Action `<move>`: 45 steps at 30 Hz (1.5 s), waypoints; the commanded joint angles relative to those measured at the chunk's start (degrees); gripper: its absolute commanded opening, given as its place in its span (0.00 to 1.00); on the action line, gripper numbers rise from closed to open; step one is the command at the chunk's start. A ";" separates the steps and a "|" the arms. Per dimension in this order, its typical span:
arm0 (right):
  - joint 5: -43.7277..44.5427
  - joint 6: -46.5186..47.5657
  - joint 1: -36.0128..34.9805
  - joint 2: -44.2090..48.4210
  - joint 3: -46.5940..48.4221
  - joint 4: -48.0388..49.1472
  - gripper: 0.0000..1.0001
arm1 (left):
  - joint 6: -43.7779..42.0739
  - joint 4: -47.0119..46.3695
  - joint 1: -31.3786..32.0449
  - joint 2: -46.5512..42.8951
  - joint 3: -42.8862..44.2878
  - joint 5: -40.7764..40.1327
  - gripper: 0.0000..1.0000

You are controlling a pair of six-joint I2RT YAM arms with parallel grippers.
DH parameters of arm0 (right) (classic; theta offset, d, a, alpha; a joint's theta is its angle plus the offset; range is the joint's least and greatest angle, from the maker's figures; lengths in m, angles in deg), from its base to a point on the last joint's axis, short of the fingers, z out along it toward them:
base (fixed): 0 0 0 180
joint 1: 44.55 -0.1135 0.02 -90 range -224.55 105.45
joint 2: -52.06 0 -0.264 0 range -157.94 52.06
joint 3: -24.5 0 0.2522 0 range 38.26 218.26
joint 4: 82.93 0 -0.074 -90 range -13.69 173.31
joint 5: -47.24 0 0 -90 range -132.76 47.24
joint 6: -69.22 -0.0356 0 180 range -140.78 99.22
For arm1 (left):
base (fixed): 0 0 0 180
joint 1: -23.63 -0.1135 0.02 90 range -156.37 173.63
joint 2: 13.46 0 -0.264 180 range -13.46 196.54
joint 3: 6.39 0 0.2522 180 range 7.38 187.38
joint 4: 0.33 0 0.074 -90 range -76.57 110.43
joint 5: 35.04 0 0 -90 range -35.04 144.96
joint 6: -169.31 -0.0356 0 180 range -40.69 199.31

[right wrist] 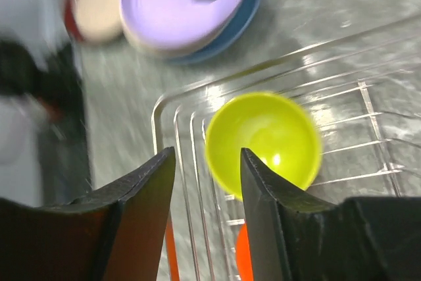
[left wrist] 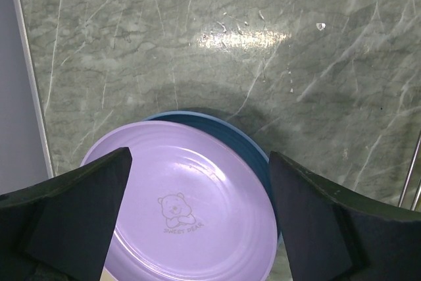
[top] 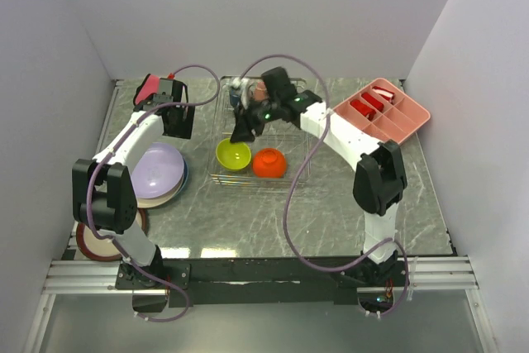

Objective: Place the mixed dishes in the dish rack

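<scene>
1. Plate stage likely in hand: round lavender plastic plate [left wrist: 191, 208], bear-printed and glossy, stacked on light-blue plate [left wrist: 240, 139], at nine o'clock of shallow silvery wire dish rack [top: 302, 173].
2. Racked: yellow-green bowl [top: 233, 154], orange bowl [top: 269, 162].
3. Above plate: left gripper [left wrist: 198, 156], jaws wide apart, empty; next, probably, lowering onto a rim.
4. Over rack: right gripper [right wrist: 207, 153], jaws parted, gripping nothing.

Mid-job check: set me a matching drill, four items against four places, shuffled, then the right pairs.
Items:
1. yellow-green bowl
2. lavender plate
3. pink tray
4. cream plate

Places:
A. far right corner of the table
B. inside the rack
C. near left edge of the table
D. on top of the blue plate

Pairs: 1-B, 2-D, 3-A, 4-C
</scene>
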 commanded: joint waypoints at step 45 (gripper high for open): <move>12.69 -9.68 -6.38 -5.26 6.20 -7.86 0.00 | 2.98 -1.86 -1.50 -6.45 -2.53 3.16 0.92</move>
